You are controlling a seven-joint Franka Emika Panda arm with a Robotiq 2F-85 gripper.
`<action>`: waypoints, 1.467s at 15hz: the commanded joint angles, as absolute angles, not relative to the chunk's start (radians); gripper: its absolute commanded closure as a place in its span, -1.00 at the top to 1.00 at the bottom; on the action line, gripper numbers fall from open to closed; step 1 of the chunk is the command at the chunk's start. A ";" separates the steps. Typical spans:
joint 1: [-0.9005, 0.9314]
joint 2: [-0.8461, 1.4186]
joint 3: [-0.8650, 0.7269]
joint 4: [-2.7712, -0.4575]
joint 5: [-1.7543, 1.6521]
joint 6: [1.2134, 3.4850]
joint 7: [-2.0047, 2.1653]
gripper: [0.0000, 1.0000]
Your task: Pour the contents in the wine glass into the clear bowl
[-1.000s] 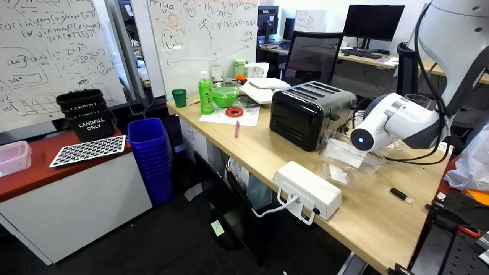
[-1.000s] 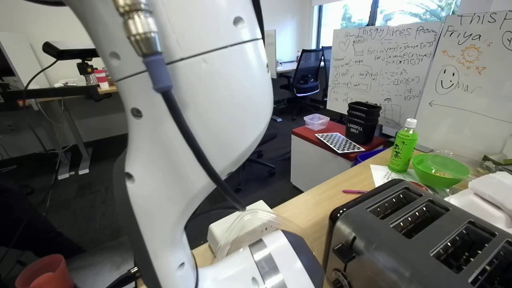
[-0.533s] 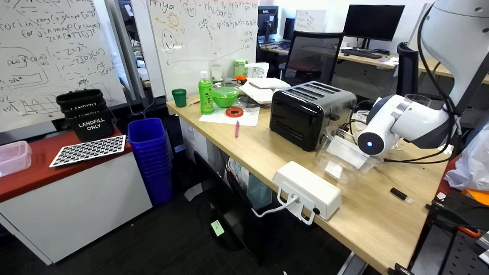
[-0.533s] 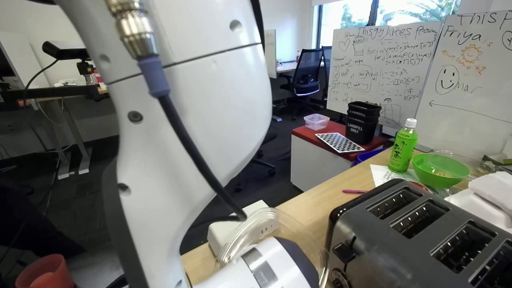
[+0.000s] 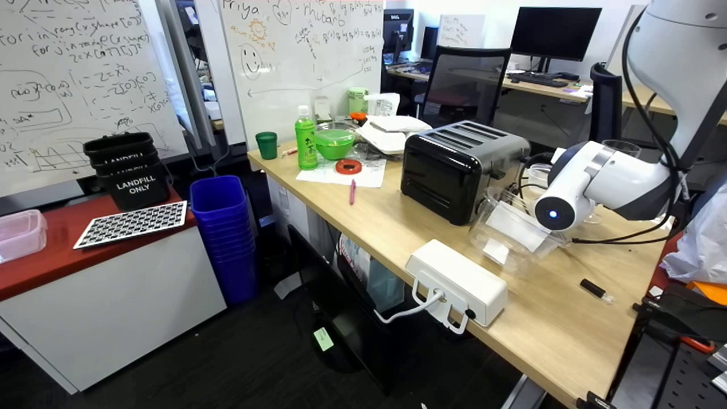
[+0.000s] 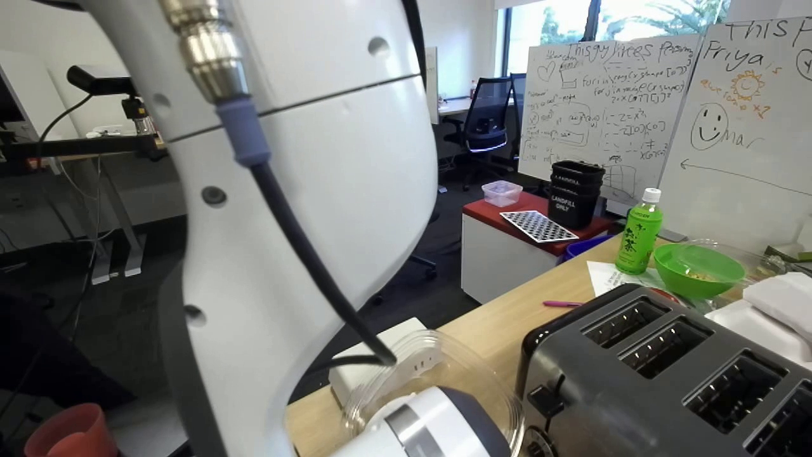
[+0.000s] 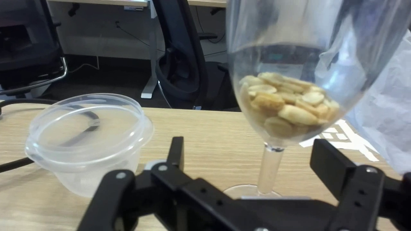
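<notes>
The wine glass (image 7: 289,96) stands upright on the table in the wrist view, with peanuts in the lower part of its cup. In an exterior view its rim (image 5: 622,149) shows above the arm, and the rest is mostly hidden. My gripper (image 7: 253,158) is open. The stem shows in the gap between the fingers, apart from both; how deep it sits cannot be told. The clear bowl (image 7: 86,160), small with a wide rim, stands left of the glass. It seems to show beside the toaster in an exterior view (image 5: 538,174). The gripper is hidden in both exterior views.
A larger clear plastic tub (image 5: 514,241) lies tilted close to the arm's wrist; its rim also shows in an exterior view (image 6: 438,336). The toaster (image 5: 448,176) stands beside it. A white box (image 5: 457,281) sits at the table edge. Black cables (image 7: 16,164) run behind the bowl.
The arm's wrist has moved slightly right and down in an exterior view, mostly in the first half second. The larger clear tub has shifted and changed its tilt.
</notes>
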State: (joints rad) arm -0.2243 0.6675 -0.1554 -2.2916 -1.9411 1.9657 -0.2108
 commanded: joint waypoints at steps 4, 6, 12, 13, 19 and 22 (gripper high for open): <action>-0.257 0.723 -0.154 -2.219 -1.929 1.993 -0.284 0.93; -0.265 0.747 -0.155 -2.187 -1.922 1.997 -0.301 0.45; -0.278 0.787 -0.156 -2.142 -1.920 2.007 -0.318 -0.35; -0.279 0.788 -0.156 -2.140 -1.921 2.010 -0.319 -0.52; -0.283 0.795 -0.162 -2.129 -1.927 2.012 -0.315 -0.93; -0.284 0.802 -0.163 -2.124 -1.926 2.011 -0.311 -0.93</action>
